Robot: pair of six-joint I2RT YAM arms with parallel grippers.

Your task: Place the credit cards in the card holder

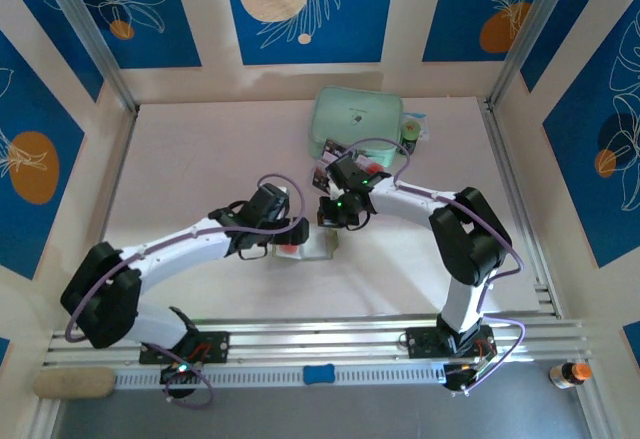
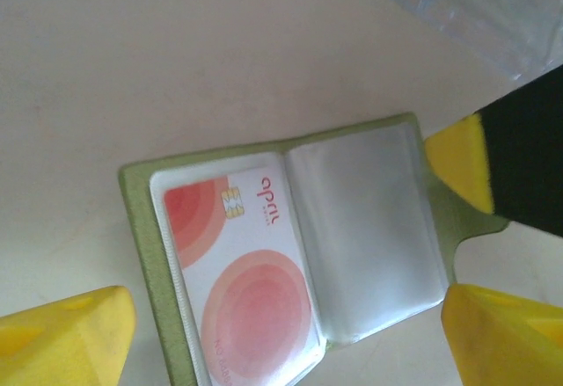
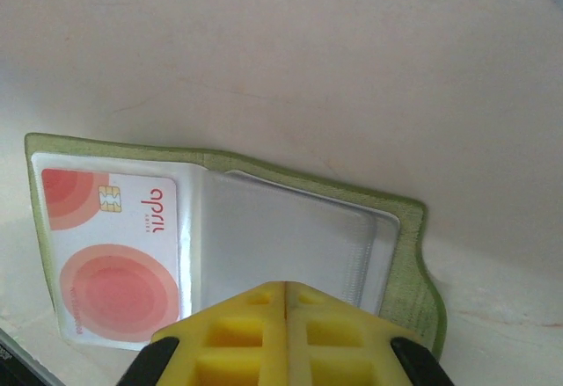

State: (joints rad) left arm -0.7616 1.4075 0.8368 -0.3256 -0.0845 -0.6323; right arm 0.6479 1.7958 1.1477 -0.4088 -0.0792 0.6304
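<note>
Card holder (image 2: 369, 228), olive green, lies opened flat on the pale surface (image 1: 200, 159) between the two arms, its clear greyish pockets facing up. In the left wrist view its lower left corner runs off the frame, and its closing tab is partly covered by a yellow fingertip (image 2: 457, 162) of the right arm (image 1: 420, 199). In the right wrist view its near edge is hidden under that arm's fingers (image 3: 246, 333). One credit card (image 2: 246, 289) sits in the pocket on the left in both wrist views: pale, with big pinkish-red circles, a gold chip and a small red word, all washed out by the plastic over it; the pocket beside it shows glossy grey. From above the holder is small and partly covered but can be made out. The right arm's jaws are clenched together, hovering above the holder. The left arm's jaws stand released, one finger (image 2: 66, 333) on each side of the holder, grasping nothing. A blurred clear tray (image 2: 493, 8) is cut off nearby; a mint-green case (image 1: 355, 124) lies at the far edge.
</note>
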